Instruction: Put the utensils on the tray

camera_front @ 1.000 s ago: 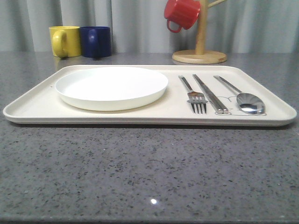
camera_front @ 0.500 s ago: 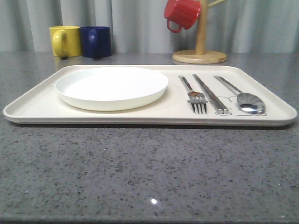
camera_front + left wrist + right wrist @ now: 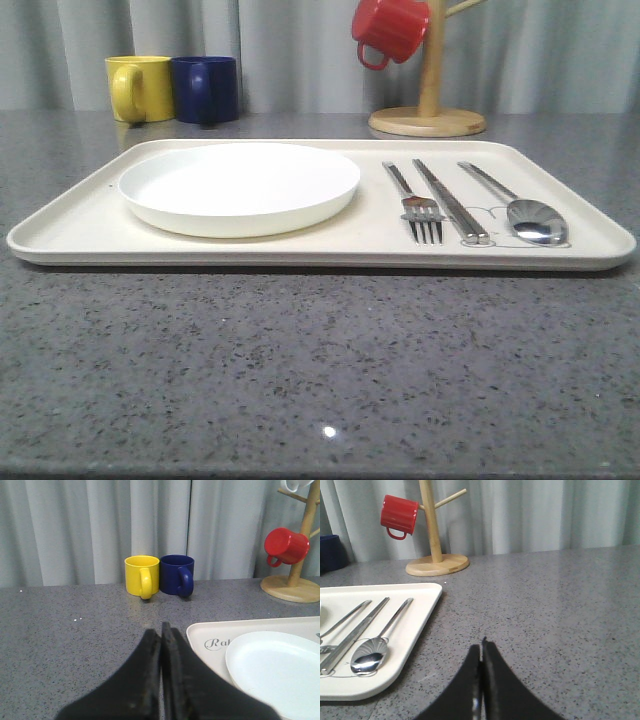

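1. Task looks done: fork [image 3: 424,216], chopsticks [image 3: 452,203] and spoon [image 3: 533,219] lie side by side on the tray [image 3: 70,232], right of the white plate [image 3: 238,186].
2. Left tool [image 3: 161,630] and right tool [image 3: 481,646] both pressed together, empty, off the tray.
3. Grey speckled surface [image 3: 300,370]; yellow mug [image 3: 138,88], blue mug [image 3: 205,89], wooden mug tree [image 3: 428,100] with red mug [image 3: 390,30] behind; grey curtain backdrop.

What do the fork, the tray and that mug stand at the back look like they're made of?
The fork looks like polished metal, probably steel: silver and mirror-bright, like the spoon beside it. The tray seems to be matte cream plastic or melamine, judging by its smooth moulded rim; which one I can't tell. The mug stand looks like light, unpainted wood, with a warm tan colour and a turned round base.
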{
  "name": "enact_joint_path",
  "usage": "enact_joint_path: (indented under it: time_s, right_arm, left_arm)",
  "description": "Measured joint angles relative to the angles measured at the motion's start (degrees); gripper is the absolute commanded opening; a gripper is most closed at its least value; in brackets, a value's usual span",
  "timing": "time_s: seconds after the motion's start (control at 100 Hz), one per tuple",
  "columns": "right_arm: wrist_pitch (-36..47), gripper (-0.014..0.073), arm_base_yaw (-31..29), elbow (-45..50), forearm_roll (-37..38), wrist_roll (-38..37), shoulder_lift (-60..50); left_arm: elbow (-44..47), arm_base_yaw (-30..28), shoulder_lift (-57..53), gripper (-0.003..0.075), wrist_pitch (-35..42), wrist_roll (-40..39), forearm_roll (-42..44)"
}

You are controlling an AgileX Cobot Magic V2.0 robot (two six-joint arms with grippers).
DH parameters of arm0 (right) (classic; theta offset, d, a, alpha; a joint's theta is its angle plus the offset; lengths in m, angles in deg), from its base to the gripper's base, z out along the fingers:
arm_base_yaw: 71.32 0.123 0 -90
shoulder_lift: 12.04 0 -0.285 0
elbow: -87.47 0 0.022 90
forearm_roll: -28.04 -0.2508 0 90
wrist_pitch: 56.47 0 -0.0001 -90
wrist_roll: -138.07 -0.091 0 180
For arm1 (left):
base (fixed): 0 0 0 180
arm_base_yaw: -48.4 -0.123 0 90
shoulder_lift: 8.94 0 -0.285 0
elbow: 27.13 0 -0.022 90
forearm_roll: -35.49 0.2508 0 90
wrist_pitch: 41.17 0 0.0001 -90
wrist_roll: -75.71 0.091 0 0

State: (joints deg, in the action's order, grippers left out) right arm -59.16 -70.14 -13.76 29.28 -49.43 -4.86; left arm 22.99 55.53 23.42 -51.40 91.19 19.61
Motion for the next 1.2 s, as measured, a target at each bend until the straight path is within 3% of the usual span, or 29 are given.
enact_joint_path:
  time_s: [0.35, 0.59, 0.74, 1.2]
  right_arm:
    - [0.09, -0.0068, 0.00, 0.00, 0.00, 0.00, 0.00]
    - [0.09, -0.0068, 0.00, 0.00, 0.00, 0.00, 0.00]
    - [0.09, -0.0068, 0.00, 0.00, 0.00, 0.00, 0.00]
    - [0.09, -0.0068, 0.00, 0.00, 0.00, 0.00, 0.00]
  left_arm:
    - [0.00, 0.00, 0.00, -0.0017, 1.80, -0.45, 2.07]
    - [0.96, 0.00, -1.63, -0.0017, 2.35, -13.99, 16.61]
    - [5.08, 0.00, -5.58, -0.0017, 2.59, -16.87, 20.47]
    - [21.17, -3.87, -20.36, -0.0017, 4.64, -17.54, 21.25]
